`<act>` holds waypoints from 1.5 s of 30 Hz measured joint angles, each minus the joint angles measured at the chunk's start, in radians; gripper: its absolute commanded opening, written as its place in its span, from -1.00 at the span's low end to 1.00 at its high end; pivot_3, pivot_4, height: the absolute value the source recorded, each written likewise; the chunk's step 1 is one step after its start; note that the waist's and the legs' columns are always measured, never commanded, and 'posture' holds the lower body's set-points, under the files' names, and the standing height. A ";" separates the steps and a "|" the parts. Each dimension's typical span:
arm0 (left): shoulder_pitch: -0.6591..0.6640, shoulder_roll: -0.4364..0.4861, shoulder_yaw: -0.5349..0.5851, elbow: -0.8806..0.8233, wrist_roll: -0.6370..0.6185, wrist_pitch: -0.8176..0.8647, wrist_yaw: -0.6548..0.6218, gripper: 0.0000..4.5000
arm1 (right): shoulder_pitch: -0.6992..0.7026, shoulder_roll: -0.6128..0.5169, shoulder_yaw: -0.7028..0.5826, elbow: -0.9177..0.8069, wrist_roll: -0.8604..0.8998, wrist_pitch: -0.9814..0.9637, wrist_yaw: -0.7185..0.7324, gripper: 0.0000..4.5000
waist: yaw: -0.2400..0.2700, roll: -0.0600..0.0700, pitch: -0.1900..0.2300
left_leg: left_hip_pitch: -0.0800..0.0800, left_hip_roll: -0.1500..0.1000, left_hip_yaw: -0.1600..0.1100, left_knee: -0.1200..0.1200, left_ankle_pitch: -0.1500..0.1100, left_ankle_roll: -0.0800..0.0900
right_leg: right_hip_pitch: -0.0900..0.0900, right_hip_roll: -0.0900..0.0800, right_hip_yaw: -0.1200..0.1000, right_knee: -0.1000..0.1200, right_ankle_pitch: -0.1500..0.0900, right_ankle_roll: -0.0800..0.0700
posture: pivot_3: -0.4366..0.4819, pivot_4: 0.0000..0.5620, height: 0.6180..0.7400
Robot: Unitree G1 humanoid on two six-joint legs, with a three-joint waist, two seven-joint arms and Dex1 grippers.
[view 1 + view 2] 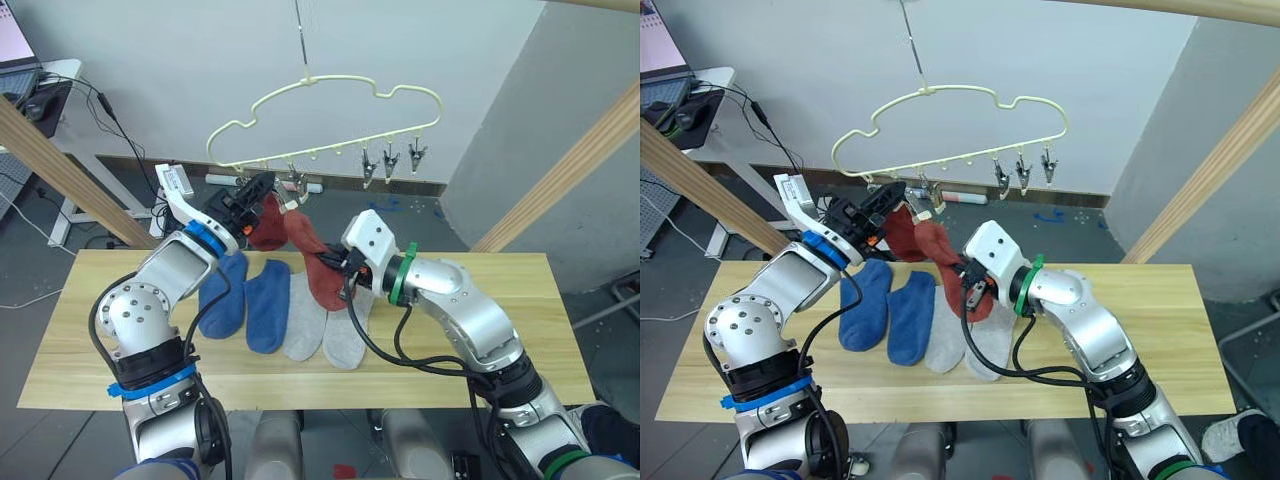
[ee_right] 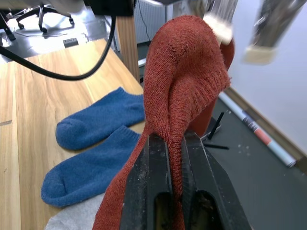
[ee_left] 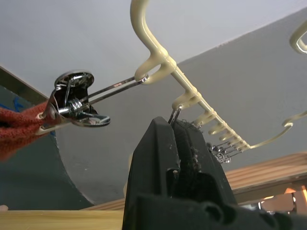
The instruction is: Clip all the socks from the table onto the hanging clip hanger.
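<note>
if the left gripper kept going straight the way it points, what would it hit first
Probably the clip hanger: the left gripper points up at its cream wire, with a small metal clip right at its tips. Depth is hard to judge.

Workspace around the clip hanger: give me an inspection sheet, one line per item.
Surface: pale wood table, bare apart from the socks.
Job's things: two blue socks and two light grey socks lie flat in a row. One rust red sock hangs from a clip on the cream clip hanger; a second rust red sock is lifted toward it. Three free clips hang at the hanger's right end.
Clutter: nothing seen on the table.
Grippers: left gripper is shut on a hanger clip; right gripper is shut on the second rust red sock.
Cables: black cables trail over the floor at far left.
Surroundings: white wall, grey floor, slanted wooden poles on both sides.
</note>
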 measured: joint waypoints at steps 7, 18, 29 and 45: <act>0.030 0.001 -0.023 -0.024 -0.081 -0.004 0.058 -1.00 | -0.010 0.014 0.000 0.018 -0.002 -0.017 -0.003 -0.99 | 0.002 0.000 0.000 | 0.000 0.000 0.000 0.000 0.000 0.000 | 0.000 0.000 0.000 0.000 0.000 0.000 | 0.11 0.13 1.00; 0.064 0.040 -0.087 -0.059 -0.103 -0.051 0.070 -0.76 | -0.045 0.043 -0.020 0.043 -0.002 -0.035 -0.030 -1.00 | 0.011 0.000 0.000 | 0.000 0.000 0.000 -0.001 0.000 0.000 | 0.000 0.000 0.000 -0.001 0.000 0.000 | 0.11 0.16 1.00; 0.111 0.157 -0.162 -0.052 0.040 -0.103 -0.004 0.42 | -0.035 0.130 -0.062 0.024 0.087 0.062 -0.035 -0.87 | 0.014 0.000 0.000 | -0.002 0.000 0.000 -0.005 0.000 0.000 | -0.003 0.000 0.000 -0.004 0.000 0.000 | 0.12 0.15 1.00; 0.303 0.290 -0.480 -0.266 0.551 -0.389 -0.244 0.42 | 0.108 -0.035 -0.106 -0.081 0.120 0.115 -0.059 0.98 | 0.026 0.000 0.000 | -0.005 0.000 0.002 -0.016 0.001 -0.002 | -0.004 -0.002 0.000 -0.017 0.000 -0.001 | 0.10 0.15 1.00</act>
